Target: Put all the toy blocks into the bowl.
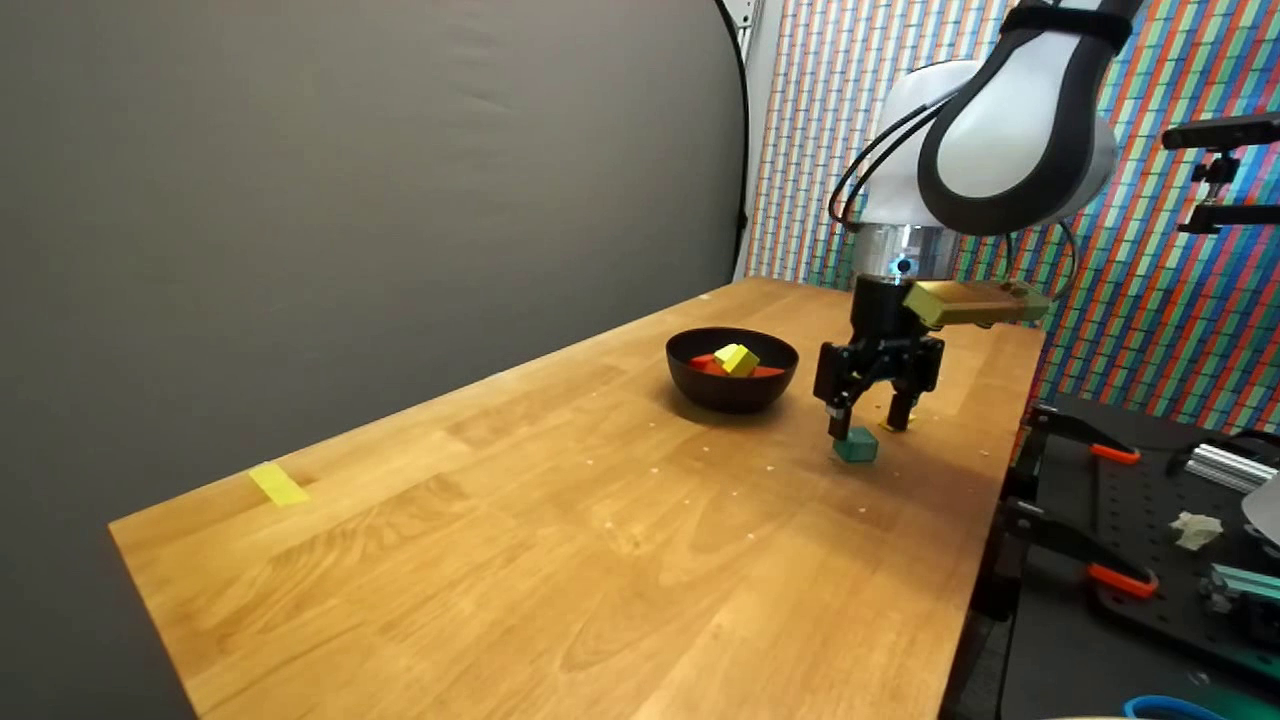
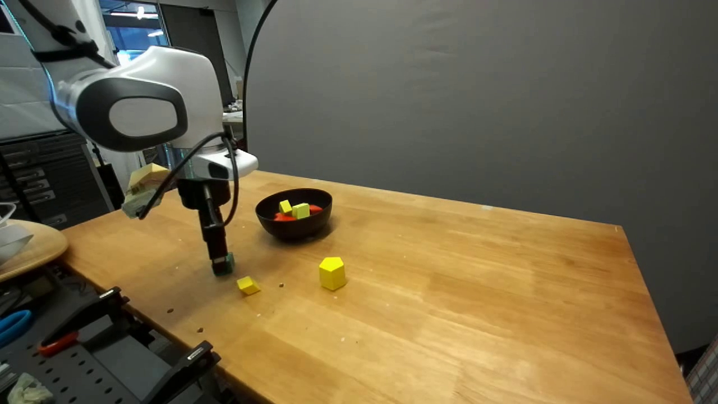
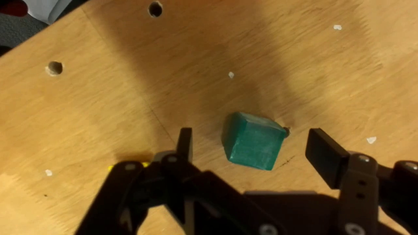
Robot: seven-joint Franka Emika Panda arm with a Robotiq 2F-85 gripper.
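Note:
A teal block (image 3: 256, 143) rests on the table between the fingers of my gripper (image 3: 253, 147), with a gap on each side. In both exterior views the gripper (image 1: 868, 422) reaches straight down at this block (image 1: 855, 446). The black bowl (image 1: 733, 395) stands beside it, holding red blocks and yellow blocks (image 2: 300, 211). On the wood in an exterior view lie a small yellow block (image 2: 248, 285) and a larger yellow block (image 2: 332, 274). A bit of yellow (image 3: 145, 164) peeks out from behind a finger in the wrist view, mostly covered.
A flat pale-yellow strip (image 1: 279, 484) lies near the table's far corner. Black clamps (image 2: 185, 370) with orange parts sit along one table edge, beside a dark perforated board (image 1: 1150, 520). A grey screen (image 2: 477, 101) borders the opposite edge. Small holes (image 3: 155, 9) mark the tabletop.

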